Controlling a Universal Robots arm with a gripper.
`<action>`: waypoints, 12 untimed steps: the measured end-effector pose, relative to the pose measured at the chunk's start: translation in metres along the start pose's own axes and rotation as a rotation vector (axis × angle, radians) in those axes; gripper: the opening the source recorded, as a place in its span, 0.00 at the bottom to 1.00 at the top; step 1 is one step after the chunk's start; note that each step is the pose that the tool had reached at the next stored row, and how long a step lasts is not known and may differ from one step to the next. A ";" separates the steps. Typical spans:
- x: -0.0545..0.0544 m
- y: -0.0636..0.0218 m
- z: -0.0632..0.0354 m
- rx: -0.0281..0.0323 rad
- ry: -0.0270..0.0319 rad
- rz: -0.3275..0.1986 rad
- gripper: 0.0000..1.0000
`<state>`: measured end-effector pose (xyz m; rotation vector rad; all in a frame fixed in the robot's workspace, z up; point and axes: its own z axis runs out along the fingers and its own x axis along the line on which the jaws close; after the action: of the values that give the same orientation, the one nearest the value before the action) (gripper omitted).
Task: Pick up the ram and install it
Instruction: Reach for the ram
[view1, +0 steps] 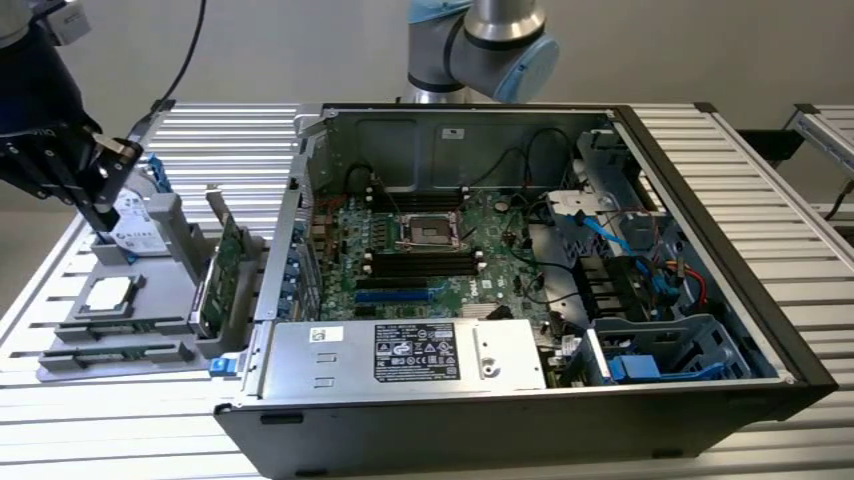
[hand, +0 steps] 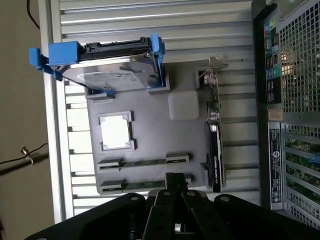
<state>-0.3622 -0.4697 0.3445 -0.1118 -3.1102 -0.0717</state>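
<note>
The ram (hand: 135, 184) lies in its groove along the near edge of the grey tray (view1: 167, 300), beside a second like stick (hand: 144, 162). Above the tray hangs the gripper (view1: 107, 236), fingers pressed together and grasping nothing. Beyond the tray, the open computer case (view1: 747, 300) shows black memory slots (view1: 424, 262) that appear empty, so pick-up and installation both seem outstanding.

Ext. view: you've got the PC case (view1: 400, 145) at ctr and the tray (view1: 167, 300) at its 9 o'clock, both on the table (view1: 227, 140). On your tray: HDD (view1: 134, 225) at 12, CPU chip (view1: 110, 292) mid, ram (view1: 114, 353) at 6. The exp. card (view1: 230, 265) stands upright along 3, betw. tray & case. The gripper (view1: 104, 232) is at the HDD's 9. In the case: mobo (view1: 501, 250) w/ socket (view1: 430, 230), mem slots (view1: 424, 263) at its 6, PSU (view1: 400, 352) at 6 of those.
</note>
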 end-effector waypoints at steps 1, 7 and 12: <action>0.001 -0.0012 0.0009 0.0001 0.0013 0.000 0.11; 0.008 -0.0088 0.0065 0.0007 0.0100 0.000 0.11; 0.014 -0.0150 0.0112 0.0012 0.0168 0.000 0.11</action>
<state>-0.3774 -0.4831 0.3331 -0.1107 -3.0934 -0.0703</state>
